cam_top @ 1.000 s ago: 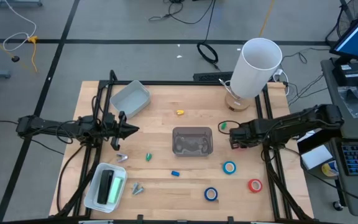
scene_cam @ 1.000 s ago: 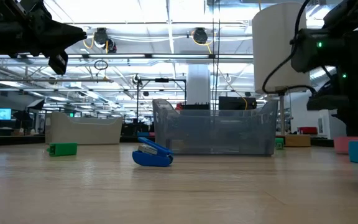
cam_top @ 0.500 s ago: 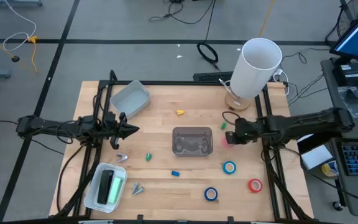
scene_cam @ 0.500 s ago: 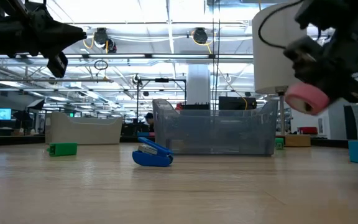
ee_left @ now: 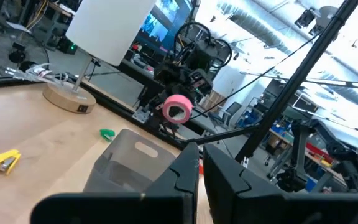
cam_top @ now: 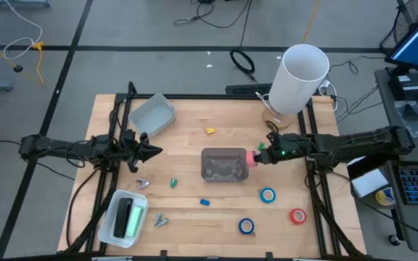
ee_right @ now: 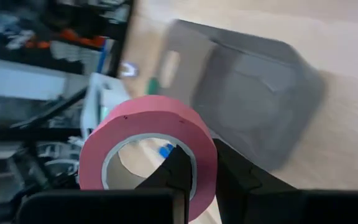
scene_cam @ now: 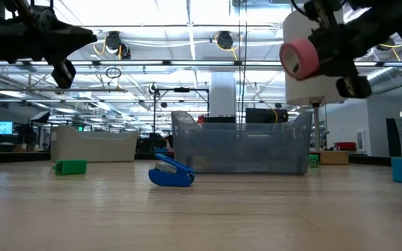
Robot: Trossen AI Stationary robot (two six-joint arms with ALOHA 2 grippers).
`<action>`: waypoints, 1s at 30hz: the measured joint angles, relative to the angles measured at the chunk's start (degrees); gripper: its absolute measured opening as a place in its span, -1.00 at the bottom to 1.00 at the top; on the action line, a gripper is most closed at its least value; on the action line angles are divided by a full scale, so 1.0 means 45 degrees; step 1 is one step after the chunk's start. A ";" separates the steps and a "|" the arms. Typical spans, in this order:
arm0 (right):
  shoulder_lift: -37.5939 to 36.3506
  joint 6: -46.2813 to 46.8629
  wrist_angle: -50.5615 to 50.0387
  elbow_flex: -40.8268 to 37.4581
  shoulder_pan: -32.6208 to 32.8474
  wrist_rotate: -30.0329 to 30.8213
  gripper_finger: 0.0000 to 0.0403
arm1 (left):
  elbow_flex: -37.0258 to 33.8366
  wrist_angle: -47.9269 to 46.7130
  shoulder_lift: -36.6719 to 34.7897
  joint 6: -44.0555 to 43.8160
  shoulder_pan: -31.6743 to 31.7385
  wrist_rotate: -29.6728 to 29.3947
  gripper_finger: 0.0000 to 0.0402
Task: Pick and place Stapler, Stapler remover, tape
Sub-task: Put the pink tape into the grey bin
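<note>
My right gripper (cam_top: 258, 155) is shut on a pinkish-red tape roll (cam_top: 251, 156), held in the air just right of the clear bin (cam_top: 224, 164). The roll also shows high up in the low view (scene_cam: 299, 58) and in the left wrist view (ee_left: 177, 108). Two blue rolls (cam_top: 268, 194) (cam_top: 247, 226) and a red roll (cam_top: 297, 215) lie flat on the table. A green-and-black stapler (cam_top: 128, 217) lies in a white tray (cam_top: 112, 225). A blue staple remover (cam_top: 205, 202) lies near the bin. My left gripper (cam_top: 155, 151) hovers shut at the table's left. My right gripper pinches the wall of the pink tape roll (ee_right: 202, 163), one finger (ee_right: 174, 169) inside the ring's hole and one (ee_right: 232, 174) outside. The fingers reach in roughly level from the table's right. The roll is lifted clear, standing on edge with its hole facing sideways.
A grey bin (cam_top: 152, 116) sits far left, and a tall white cylinder on a wooden base (cam_top: 300, 80) at the far right corner. Small yellow (cam_top: 210, 131), green (cam_top: 173, 183) (cam_top: 262, 146) and silver (cam_top: 142, 183) pieces lie scattered. Bare wood lies in front of the clear bin.
My right gripper has lifted the pink tape roll off the table and carried it up and toward the table's left, to the right side of the clear bin. The roll now hangs well above the tabletop.
</note>
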 joint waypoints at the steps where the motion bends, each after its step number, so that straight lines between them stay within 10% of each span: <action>1: 0.0000 -0.0235 0.0281 0.0000 0.0000 0.0000 -0.84 | 0.0000 0.0035 0.0005 0.0019 0.0001 0.0000 -0.88; 30: 0.0039 -0.2374 0.2285 0.0019 0.0000 0.0001 -0.84 | 0.0000 0.1272 0.0005 -0.1096 0.0001 0.0617 -0.88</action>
